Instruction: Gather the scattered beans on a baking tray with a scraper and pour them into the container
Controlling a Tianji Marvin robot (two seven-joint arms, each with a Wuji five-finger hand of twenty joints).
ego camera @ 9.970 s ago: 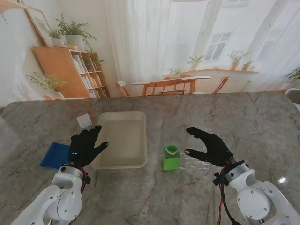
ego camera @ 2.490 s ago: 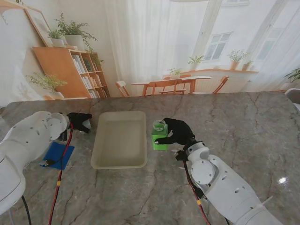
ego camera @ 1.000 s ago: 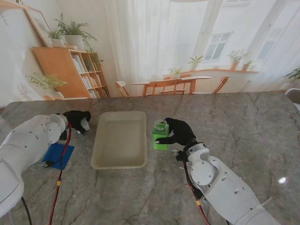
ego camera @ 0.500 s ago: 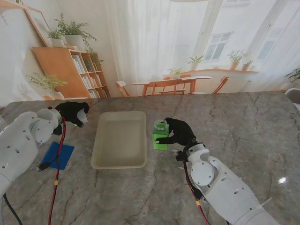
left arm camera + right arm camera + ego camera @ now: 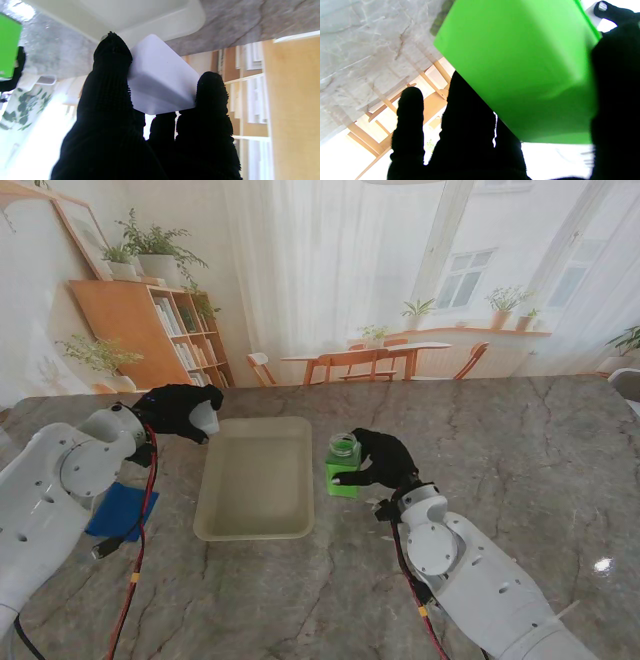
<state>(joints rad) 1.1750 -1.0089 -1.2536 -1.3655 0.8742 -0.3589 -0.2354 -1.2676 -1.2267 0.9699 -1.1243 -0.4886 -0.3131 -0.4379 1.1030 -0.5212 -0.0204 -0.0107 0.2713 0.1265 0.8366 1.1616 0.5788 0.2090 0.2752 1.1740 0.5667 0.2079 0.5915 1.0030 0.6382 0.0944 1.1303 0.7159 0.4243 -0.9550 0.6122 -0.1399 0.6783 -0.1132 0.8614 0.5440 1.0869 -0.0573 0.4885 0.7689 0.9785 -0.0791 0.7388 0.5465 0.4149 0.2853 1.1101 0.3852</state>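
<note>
From the stand, the left hand (image 5: 178, 410) is a dark clump at the far left corner of the cream baking tray (image 5: 222, 520), with only a sliver of white showing. The left wrist view shows what it holds: a flat white scraper (image 5: 160, 80) with rounded corners, pinched between thumb and fingers (image 5: 211, 100), the tray's rounded rim just past it. The right hand (image 5: 378, 460) is wrapped around the green container (image 5: 342, 476), which it holds up off the surface just right of the tray; the right wrist view fills with its smooth, square green wall (image 5: 517, 67) between black fingers. No beans can be made out in any view.

Ten seconds ago both hands hovered open near me, and the scraper lay on the surface left of the tray. Half a second ago the left hand was farther left; it has now come to the tray's corner. The blue cloth (image 5: 120, 512) stays put on the veined grey marble surface (image 5: 500, 440). Both hands wear fuzzy black knit gloves.
</note>
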